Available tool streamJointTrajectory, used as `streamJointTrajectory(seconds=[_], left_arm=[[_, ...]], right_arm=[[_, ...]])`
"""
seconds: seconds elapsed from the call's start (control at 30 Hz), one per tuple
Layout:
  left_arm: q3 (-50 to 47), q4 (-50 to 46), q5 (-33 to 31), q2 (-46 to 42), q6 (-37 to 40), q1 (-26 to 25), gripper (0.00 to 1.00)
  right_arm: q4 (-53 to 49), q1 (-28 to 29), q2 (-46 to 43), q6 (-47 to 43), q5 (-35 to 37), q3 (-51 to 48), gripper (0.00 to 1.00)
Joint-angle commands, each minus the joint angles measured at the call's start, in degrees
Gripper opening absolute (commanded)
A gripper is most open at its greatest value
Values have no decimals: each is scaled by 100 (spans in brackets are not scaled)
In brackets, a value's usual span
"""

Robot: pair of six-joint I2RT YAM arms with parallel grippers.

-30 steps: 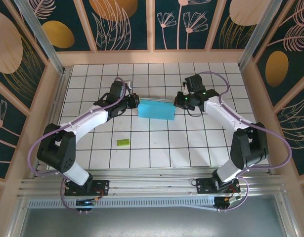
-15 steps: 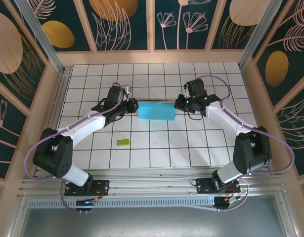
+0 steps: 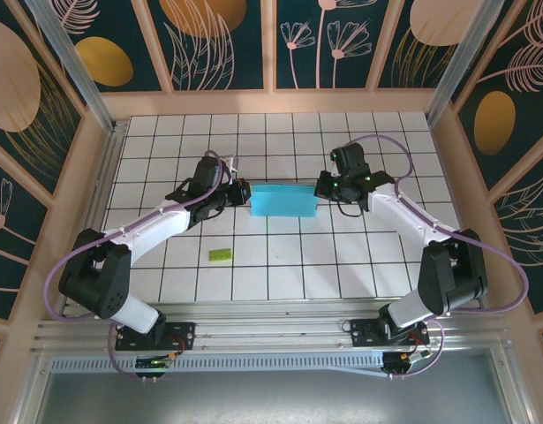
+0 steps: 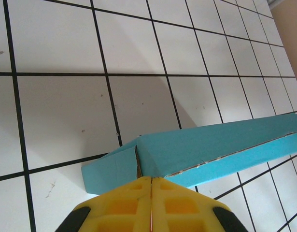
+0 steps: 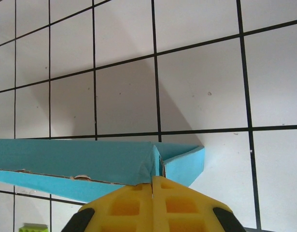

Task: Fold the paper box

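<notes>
Top external view: the blue paper box sits mid tabletop, lying crosswise between the two arms. The left tool meets its left end and the right tool its right end. Each tool's yellow fingers are pressed together, tips against the box's end fold. Whether they pinch any card, I cannot tell.

matt card paper box, smooth tiled table

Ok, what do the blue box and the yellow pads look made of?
Paper box: thin card, matte light blue; a pale raw cut edge shows along its rim. Pads on the left hand: yellow, moulded with square recesses, probably rubber or soft plastic.
</notes>
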Motion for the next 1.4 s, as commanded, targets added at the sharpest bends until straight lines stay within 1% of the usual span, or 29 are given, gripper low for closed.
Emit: streamJointTrajectory(seconds=[0.0,0.1,0.33,0.43,0.6,0.63,0.73,0.87,0.93,1.03,1.1,1.23,1.37], left_arm=[[-108,-519,-56,33,-56,8,7],[-126,-493,-36,42,-65,10,7],[-108,-417,67,138,-3,-9,7],[-91,-392,97,155,5,-28,7],[-56,-384,97,155,3,-54,7],[-39,-386,106,164,5,-54,7],[-4,-386,115,172,5,-71,7],[15,-395,97,164,0,-76,7],[24,-403,98,155,-3,-80,7],[15,-395,89,138,-29,-84,7],[10,-377,97,129,-39,-89,7],[31,-377,115,147,-41,-89,7],[37,-359,115,162,-47,-88,7]], right_arm=[[-1175,-63,83,-93,708,-280,0],[-1198,-70,-11,-93,728,-270,0],[-836,-72,-414,88,-81,256,14],[-859,-140,-440,148,-283,493,18],[-850,-308,-551,371,-552,618,21],[-797,-357,-591,470,-601,604,24],[-554,-567,-630,883,-865,456,36],[-129,-770,-466,1500,-1643,216,46],[90,-823,-395,1854,-1878,51,47],[252,-886,-380,2315,-1897,-148,49],[443,-920,-384,2611,-2043,-320,52],[1325,-931,-469,3455,-2577,-935,58],[1839,-950,-590,4027,-2613,-1405,60]])
